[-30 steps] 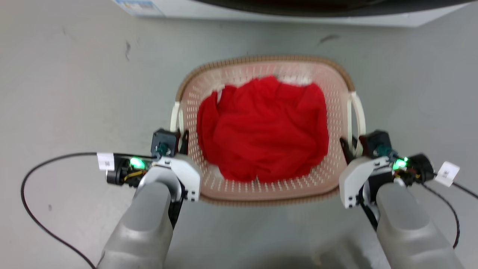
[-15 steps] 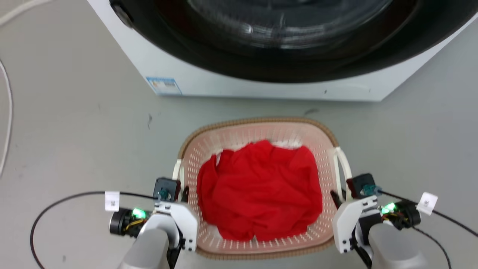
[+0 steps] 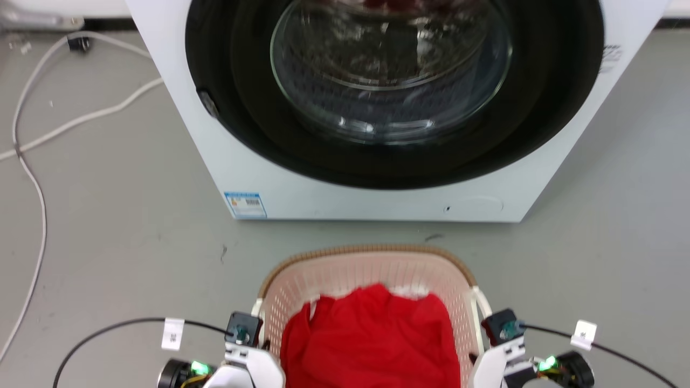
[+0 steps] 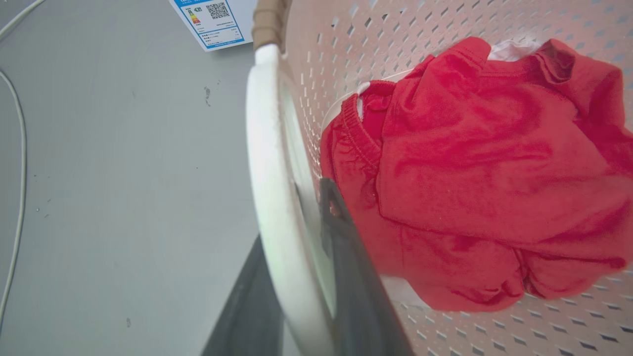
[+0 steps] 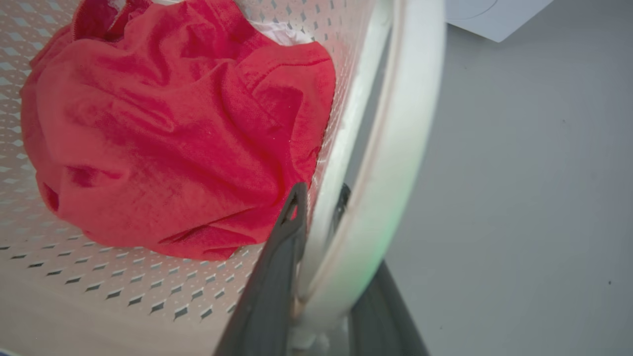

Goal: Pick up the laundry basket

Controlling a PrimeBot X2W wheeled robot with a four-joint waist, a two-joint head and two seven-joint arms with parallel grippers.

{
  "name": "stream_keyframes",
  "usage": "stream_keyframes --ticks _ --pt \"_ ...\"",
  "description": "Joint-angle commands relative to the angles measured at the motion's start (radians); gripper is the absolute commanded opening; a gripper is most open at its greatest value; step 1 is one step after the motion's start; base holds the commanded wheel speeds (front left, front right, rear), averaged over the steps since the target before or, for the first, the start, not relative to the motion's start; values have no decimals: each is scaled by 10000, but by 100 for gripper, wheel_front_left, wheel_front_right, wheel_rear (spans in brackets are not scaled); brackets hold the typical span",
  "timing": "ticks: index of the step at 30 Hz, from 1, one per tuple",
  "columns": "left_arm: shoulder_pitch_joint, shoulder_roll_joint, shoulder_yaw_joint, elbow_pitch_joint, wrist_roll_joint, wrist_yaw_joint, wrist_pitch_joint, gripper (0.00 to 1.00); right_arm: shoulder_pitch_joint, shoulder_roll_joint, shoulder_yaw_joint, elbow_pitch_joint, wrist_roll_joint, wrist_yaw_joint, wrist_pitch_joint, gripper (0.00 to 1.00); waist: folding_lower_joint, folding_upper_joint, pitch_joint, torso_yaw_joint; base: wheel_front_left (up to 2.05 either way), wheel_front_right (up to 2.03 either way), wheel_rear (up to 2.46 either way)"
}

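Observation:
The laundry basket, pale pink perforated plastic with a brown woven rim, sits at the bottom of the head view with a red garment inside. My left gripper is shut on the basket's white left handle. In the left wrist view, that gripper has one dark finger on each side of the handle. My right gripper is shut on the right handle. That gripper also straddles its handle. The red garment lies against the perforated walls.
A white front-loading washing machine with a dark round glass door stands just beyond the basket. White cables trail over the grey floor at the far left. Thin black wrist cables loop out to either side of the arms.
The head camera has swung upward, so the basket and both grippers slid to the bottom edge and the washing machine came mostly into view. Both grippers stay shut on the handles.

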Motion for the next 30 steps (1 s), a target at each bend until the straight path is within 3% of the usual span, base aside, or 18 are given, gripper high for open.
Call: stream_keyframes --ticks 1,10,30 --pt "108 86 -68 -20 31 -84 37 0 207 -94 195 -25 27 28 104 0 2 -1 -437 -122 0 0 0" --pt "603 64 -294 26 -161 -230 426 0 747 -67 1182 -57 894 33 716 0 2 -1 -1297 -221 0 0 0" --pt "1144 48 -674 35 -519 -288 711 0 1065 -54 2316 94 2071 37 1327 0 2 -1 -1913 -156 0 0 0"
